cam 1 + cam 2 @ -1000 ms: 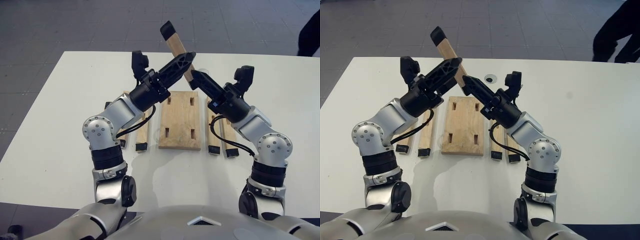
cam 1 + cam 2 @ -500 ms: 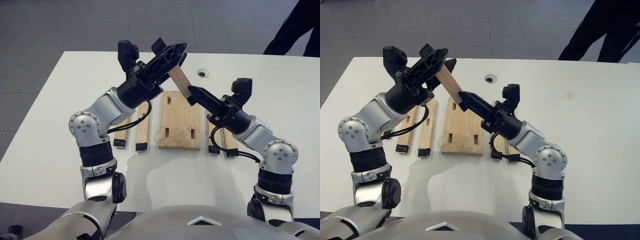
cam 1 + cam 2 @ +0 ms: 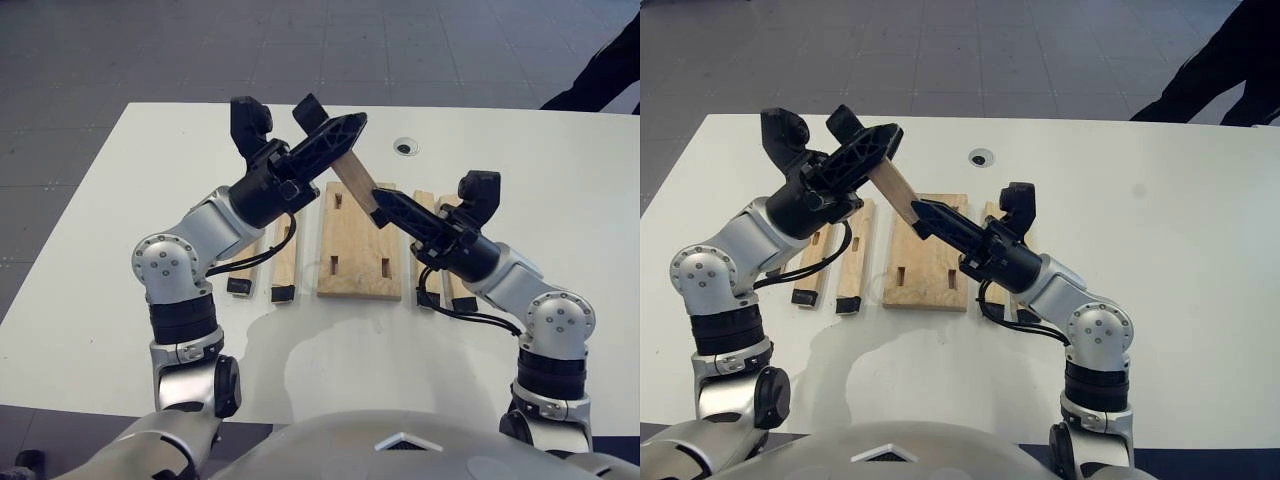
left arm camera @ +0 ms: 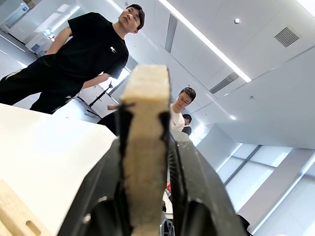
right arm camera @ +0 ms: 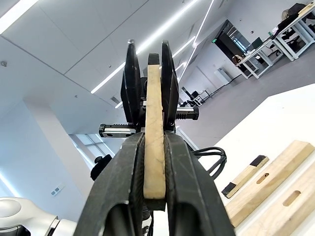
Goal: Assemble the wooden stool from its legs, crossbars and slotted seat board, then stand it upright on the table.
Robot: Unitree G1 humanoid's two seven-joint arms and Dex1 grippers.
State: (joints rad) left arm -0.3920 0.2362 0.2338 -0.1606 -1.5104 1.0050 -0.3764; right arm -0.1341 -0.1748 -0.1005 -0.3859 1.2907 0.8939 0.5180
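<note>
Squeezing the wooden crossbar [image 3: 352, 179] tight, the left gripper [image 3: 345, 127] and right gripper [image 3: 379, 201] are holding it tilted above the seat board [image 3: 360, 250], so letting go with the right gripper so the left takes it is looking best.

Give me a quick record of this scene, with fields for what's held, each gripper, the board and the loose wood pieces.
held: one crossbar, tilted in the air above the board
left gripper: shut on the crossbar's upper end
right gripper: shut on the crossbar's lower end
board: flat on the table, four slots showing
loose pieces: three left of the board, two right, lying flat
</note>
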